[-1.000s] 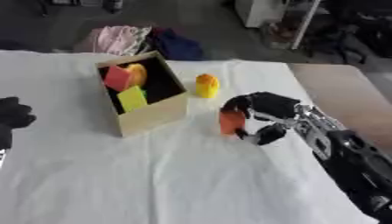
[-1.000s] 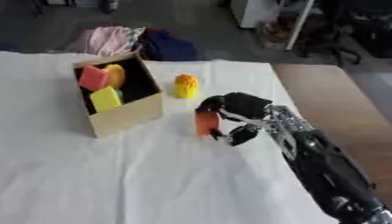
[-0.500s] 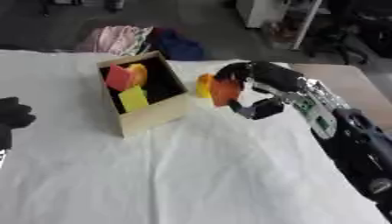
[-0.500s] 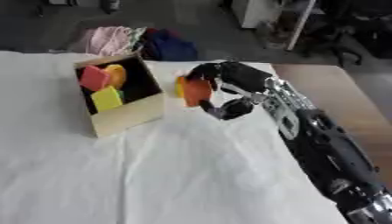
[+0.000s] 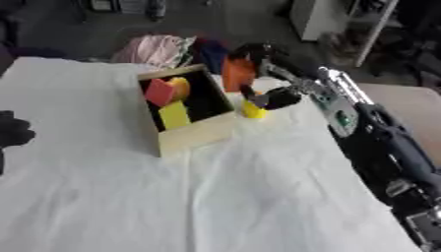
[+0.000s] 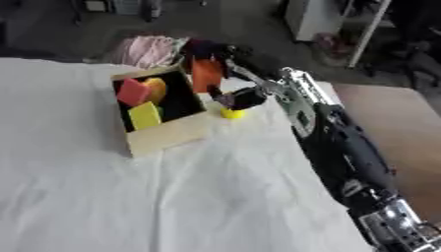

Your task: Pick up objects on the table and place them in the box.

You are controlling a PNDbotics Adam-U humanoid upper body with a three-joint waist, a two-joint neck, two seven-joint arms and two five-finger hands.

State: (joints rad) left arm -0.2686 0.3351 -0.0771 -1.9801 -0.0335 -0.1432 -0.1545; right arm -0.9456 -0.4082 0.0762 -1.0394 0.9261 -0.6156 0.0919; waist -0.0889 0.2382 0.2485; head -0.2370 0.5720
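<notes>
A tan open box (image 5: 195, 133) stands on the white table; inside it lie a red block (image 5: 158, 92), a yellow block (image 5: 175, 114) and an orange round thing (image 5: 180, 86). My right hand (image 5: 272, 96) is shut on an orange block (image 5: 238, 73), held in the air just past the box's far right corner. A small yellow object (image 5: 253, 110) sits on the cloth below that hand, partly hidden by it. My left hand (image 5: 13, 132) rests at the left edge of the left eye view, its fingers curled and holding nothing.
A pink cloth (image 5: 153, 49) and a dark cloth (image 6: 200, 47) lie at the table's far edge behind the box. A brown table surface (image 6: 392, 118) lies to the right. White cloth (image 5: 215, 197) covers the near table.
My right hand has lifted the orange block off the table and carried it up and left, to the box's far right corner. The yellow object now shows under the hand.
</notes>
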